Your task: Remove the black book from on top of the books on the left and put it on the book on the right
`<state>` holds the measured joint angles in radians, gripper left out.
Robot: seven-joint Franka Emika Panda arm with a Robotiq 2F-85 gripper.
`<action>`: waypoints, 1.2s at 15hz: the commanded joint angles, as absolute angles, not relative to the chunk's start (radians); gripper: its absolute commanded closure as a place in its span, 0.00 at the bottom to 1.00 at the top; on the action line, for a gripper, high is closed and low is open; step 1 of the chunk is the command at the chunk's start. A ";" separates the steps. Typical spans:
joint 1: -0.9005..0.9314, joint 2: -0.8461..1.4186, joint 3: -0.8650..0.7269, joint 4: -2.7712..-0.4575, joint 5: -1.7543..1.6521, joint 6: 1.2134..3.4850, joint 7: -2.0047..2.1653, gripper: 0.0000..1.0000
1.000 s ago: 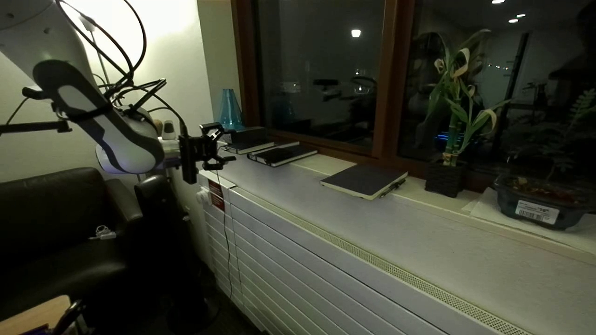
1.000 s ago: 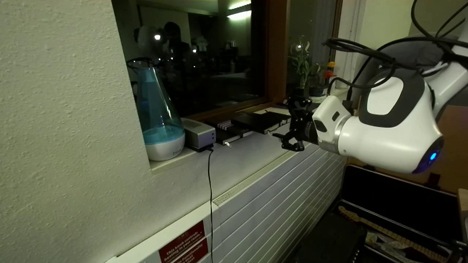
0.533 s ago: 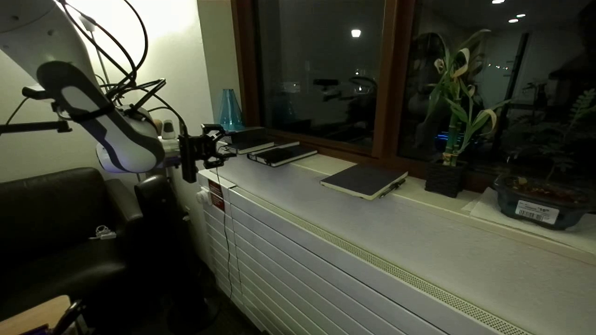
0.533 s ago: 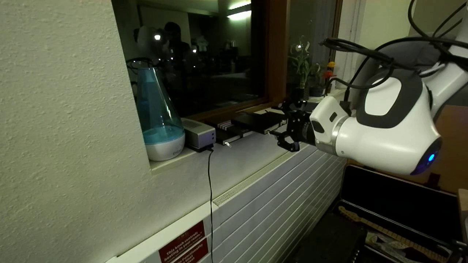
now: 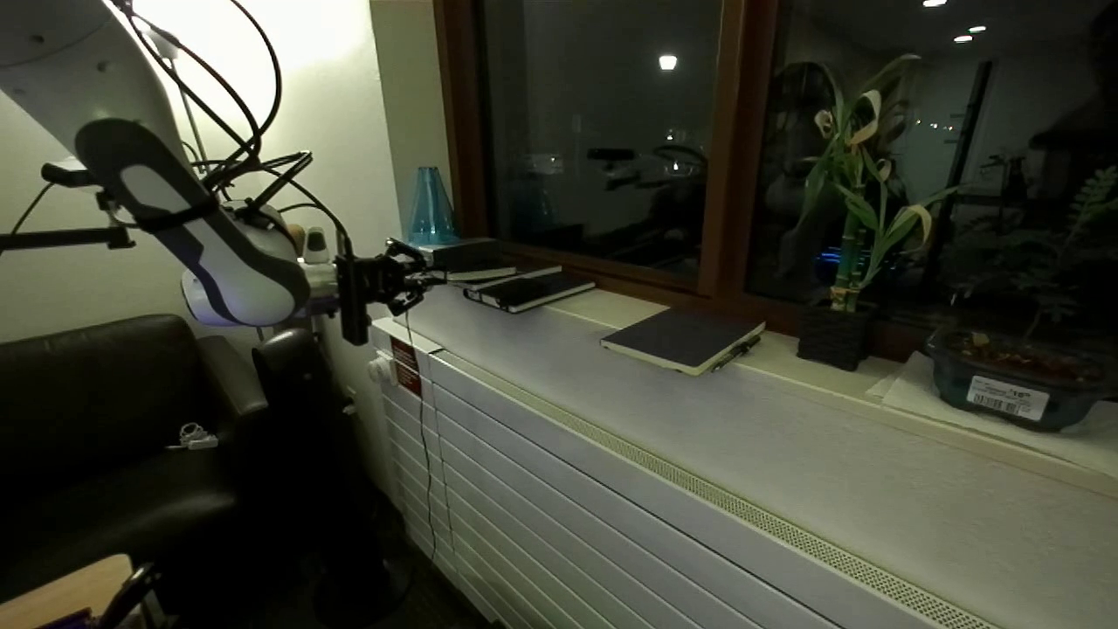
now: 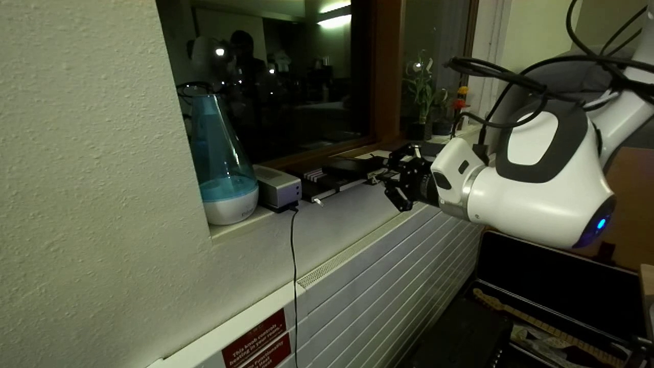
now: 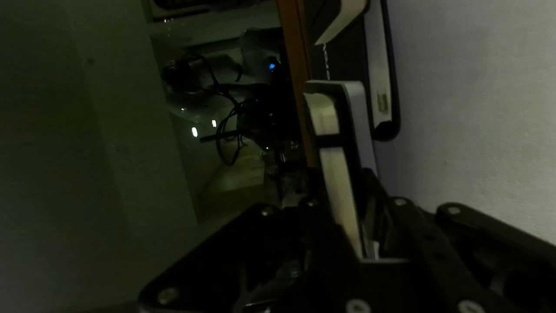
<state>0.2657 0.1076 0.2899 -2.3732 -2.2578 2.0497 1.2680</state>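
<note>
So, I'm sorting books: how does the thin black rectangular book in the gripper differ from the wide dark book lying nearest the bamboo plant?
The black gripper holds the thin black book; the wide dark book lies flat on the pale windowsill beside a dark pen. A dark band crosses the thin black book's page edges; none shows on the wide dark book's. Both show pale pages.

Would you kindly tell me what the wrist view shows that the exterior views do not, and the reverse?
Only the wrist view shows pale lettering on a dark cover, too small to read.
Only the exterior views show the blue conical vessel, the potted plants and the slatted radiator.
Both share the pincer, the black book, other books and the windowsill.
</note>
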 commanded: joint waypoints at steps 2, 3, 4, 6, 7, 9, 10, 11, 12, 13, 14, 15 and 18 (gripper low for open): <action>0.262 0.107 0.291 -2.368 -2.255 2.039 1.269 0.97; 0.260 0.105 0.290 -2.365 -2.248 2.043 1.267 0.96; 0.259 0.102 0.289 -2.361 -2.241 2.048 1.265 0.96; 0.256 0.096 0.286 -2.348 -2.222 2.056 1.262 0.96; 0.255 0.093 0.285 -2.338 -2.215 2.059 1.263 0.96; 0.254 0.090 0.283 -2.310 -2.203 2.059 1.269 0.96; 0.253 0.089 0.281 -2.295 -2.197 2.061 1.269 0.96; 0.252 0.085 0.280 -2.276 -2.186 2.066 1.269 0.96; 0.250 0.081 0.278 -2.257 -2.160 2.077 1.265 0.96; 0.247 0.074 0.277 -2.230 -2.103 2.107 1.253 0.96; 0.243 0.067 0.275 -2.202 -2.035 2.142 1.239 0.96; 0.238 0.063 0.272 -2.171 -1.957 2.186 1.224 0.96; 0.224 0.056 0.255 -2.081 -1.730 2.282 1.159 0.96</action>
<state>0.2467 0.0887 0.2638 -2.1410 -1.9064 2.1954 1.2382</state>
